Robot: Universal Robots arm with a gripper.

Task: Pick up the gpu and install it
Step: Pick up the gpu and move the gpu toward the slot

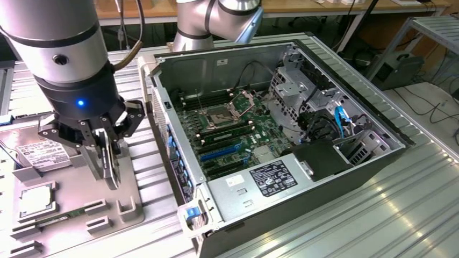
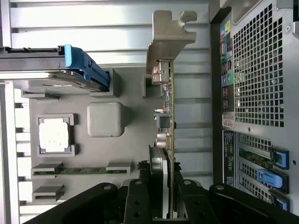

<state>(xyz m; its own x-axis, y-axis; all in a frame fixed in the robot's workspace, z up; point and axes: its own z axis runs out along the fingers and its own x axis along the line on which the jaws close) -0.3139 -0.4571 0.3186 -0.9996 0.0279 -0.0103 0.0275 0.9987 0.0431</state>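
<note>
The gpu [image 1: 109,161] hangs on edge over the grey parts tray [image 1: 79,199], at the exterior view's left. My gripper [image 1: 107,148] is shut on it from above, one finger on each flat face. In the wrist view the gpu [image 2: 167,116] appears edge-on as a thin green board with its silver bracket [image 2: 170,37] at the far end. My gripper [image 2: 163,205] clamps its near end there. The card's lower edge is well clear above the tray.
An open computer case [image 1: 373,115] lies right of the tray, its motherboard [image 1: 229,129] and blue slots [image 1: 219,153] exposed. The tray also holds a hard drive [image 1: 40,153], a processor [image 1: 36,199] and a memory stick [image 1: 54,219]. The case's perforated rear wall [image 2: 261,70] is close beside the card.
</note>
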